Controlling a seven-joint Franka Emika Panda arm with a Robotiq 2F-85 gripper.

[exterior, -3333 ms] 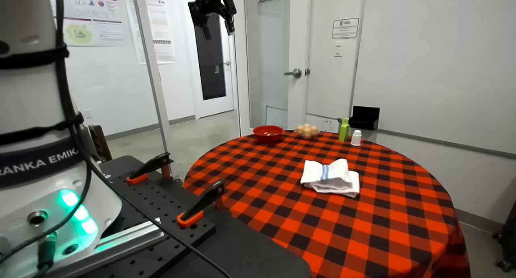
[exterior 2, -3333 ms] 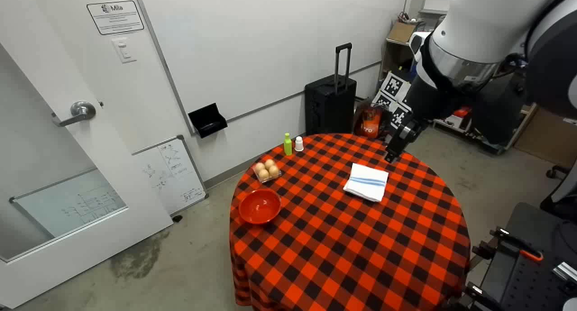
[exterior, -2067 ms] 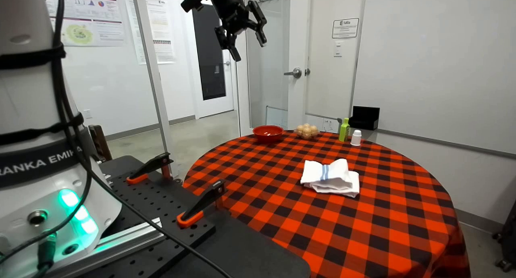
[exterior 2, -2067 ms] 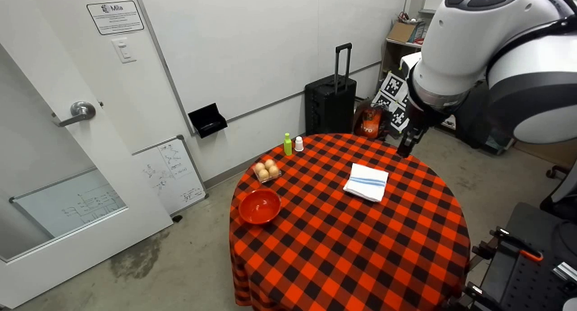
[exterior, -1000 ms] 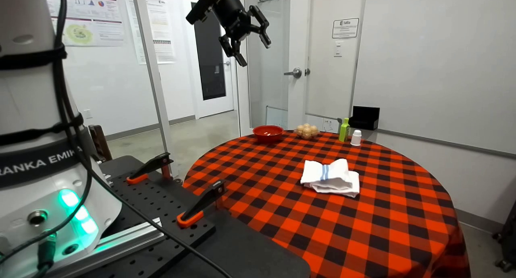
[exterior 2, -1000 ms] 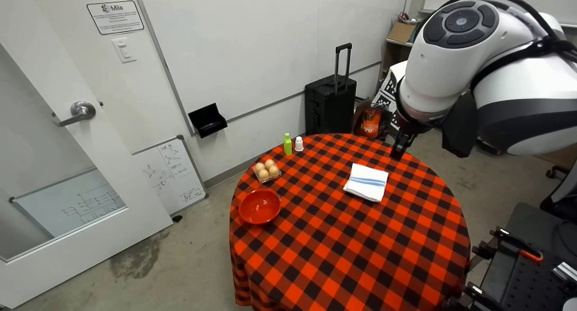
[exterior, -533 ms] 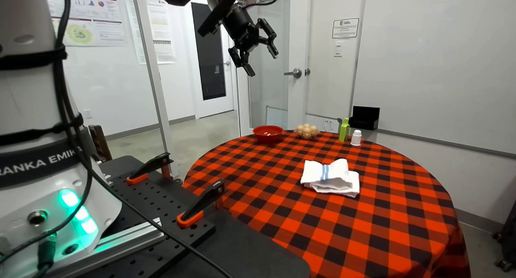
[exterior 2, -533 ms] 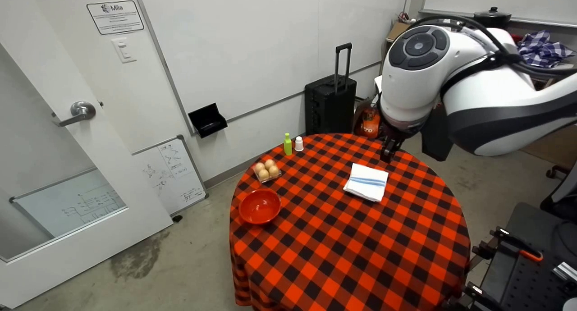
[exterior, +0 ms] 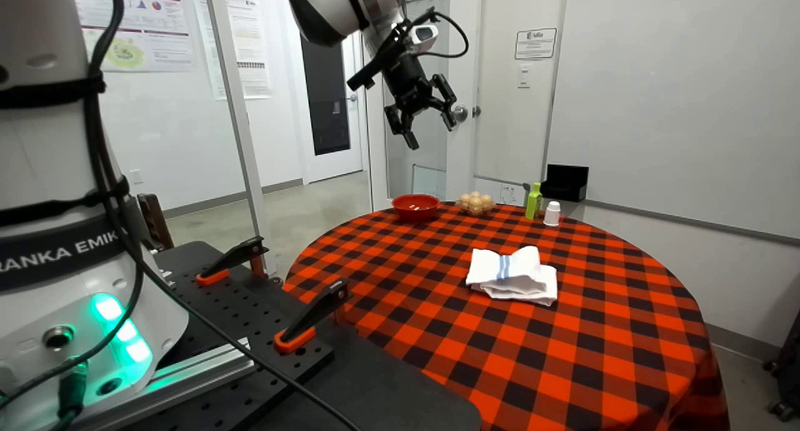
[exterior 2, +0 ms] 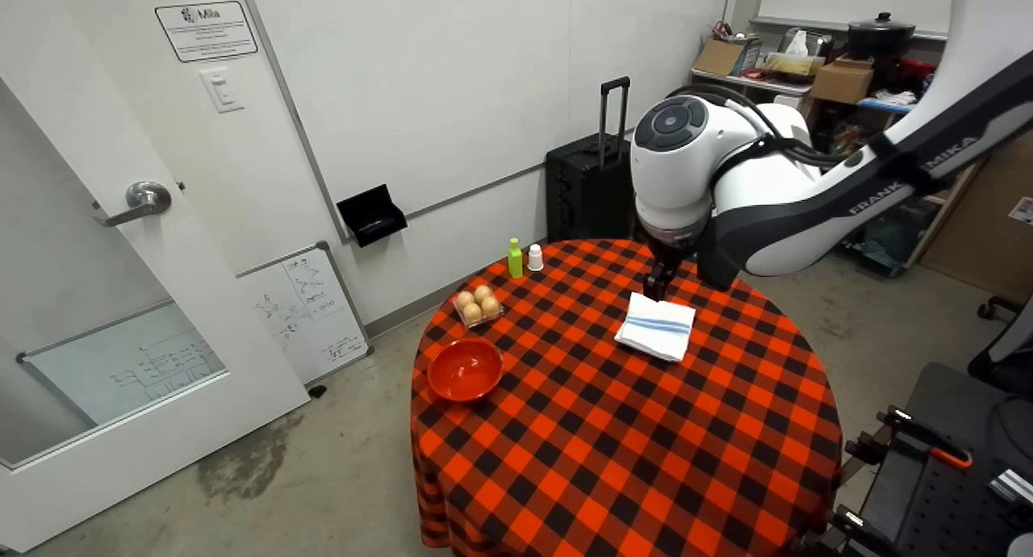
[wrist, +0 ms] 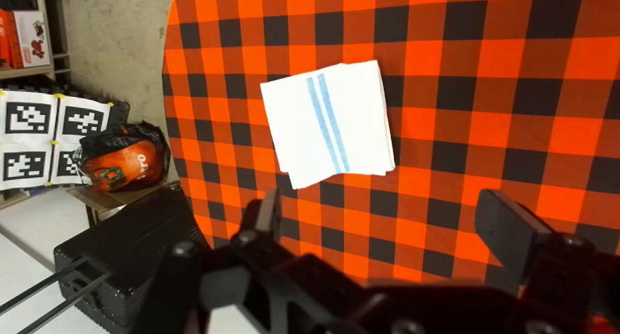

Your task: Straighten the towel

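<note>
1. The towel [exterior: 500, 276] lies folded on the round surface [exterior: 600, 368], a little to the far side of its middle in both exterior views, white with two blue stripes across the top.
2. Its fold is untidy: the layers do not line up, and in an exterior view the upper flap gapes on the near side while a lower layer juts out to the right.
3. The claw [exterior: 432, 133] hangs in the air above the surface, its fingers [wrist: 508, 222] spread wide with nothing between them, well apart from the towel.
4. I take this for the approach: nothing is gripped, and the straightening itself looks yet to be done.
5. In the wrist view the towel lies beyond the fingers, left of the middle of the gap, so the claw probably has to reach out and shift a bit on the way down.
6. Next, I judge, one finger should go to each side of a loose edge, the gaping flap being likeliest, for a light pinch and a slow pull into line.
7. Whether the fold is to be squared up or the whole towel opened out, I cannot tell from here.
8. The fabric looks soft and thin; too deep a pinch might catch the lower layers or the checked tablecloth [exterior 2: 565, 460].
</note>
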